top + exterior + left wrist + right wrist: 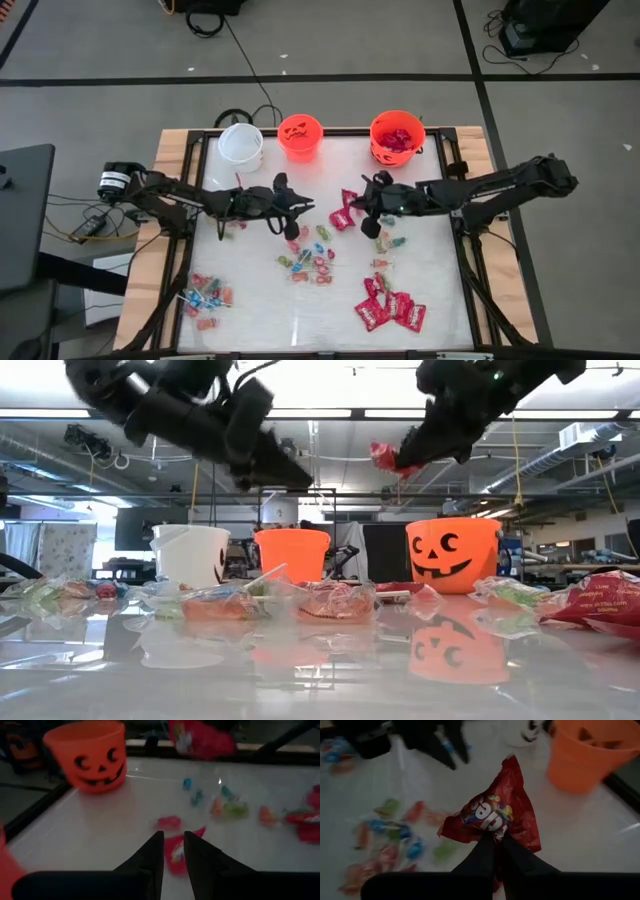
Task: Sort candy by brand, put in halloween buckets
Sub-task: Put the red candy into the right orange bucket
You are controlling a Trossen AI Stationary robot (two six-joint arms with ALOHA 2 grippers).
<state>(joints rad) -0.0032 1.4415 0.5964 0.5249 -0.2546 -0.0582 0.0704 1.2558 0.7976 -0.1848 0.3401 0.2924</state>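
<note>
At the near edge of the tabletop point(260, 310), a pile of red packets point(391, 308) is seen on the right and a cluster of small mixed wrapped sweets point(207, 299) on the left. Farther in, a scatter of small blue, green and orange pieces point(310, 258) lies at the middle.

Above that scatter, the right tool point(495, 836) is clamped on a red Skittles packet point(492, 812), which is held clear of the surface; another red packet point(341, 216) lies just beside it. The left tool point(173, 851) is held over the tabletop to the left of centre, its fingers close together with a narrow gap between them and nothing held.

At the far edge three buckets are lined up: a white bucket point(240, 141), a small orange bucket point(299, 136) and a larger orange jack-o'-lantern bucket point(397, 135), in which red packets are already lying.
</note>
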